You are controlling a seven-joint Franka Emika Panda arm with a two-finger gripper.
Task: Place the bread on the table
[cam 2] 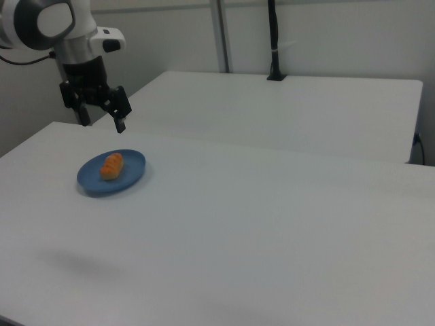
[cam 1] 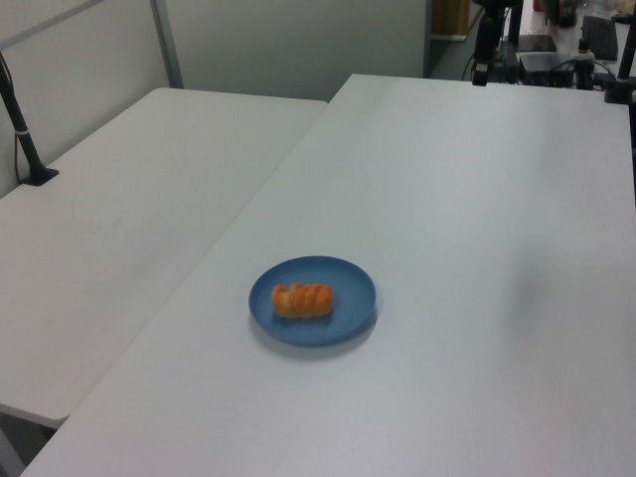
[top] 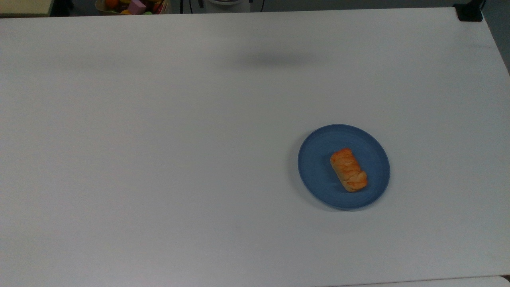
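On the blue plate [top: 318,159], bread [top: 349,170]; hand [cam 2: 102,121] spread (arm cropped)

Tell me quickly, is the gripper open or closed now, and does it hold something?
Gripper: open, holding nothing; the small golden-orange bread lies on the round blue plate.

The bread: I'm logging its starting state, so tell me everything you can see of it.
The bread is a small oblong golden-orange roll with a ridged, glazed-looking top, whole as far as can be seen. It lies flat on the blue plate, slightly off centre, its long axis running diagonally in the top view. Only the plate touches it. The gripper, fingers apart, hangs in the air clear of it.
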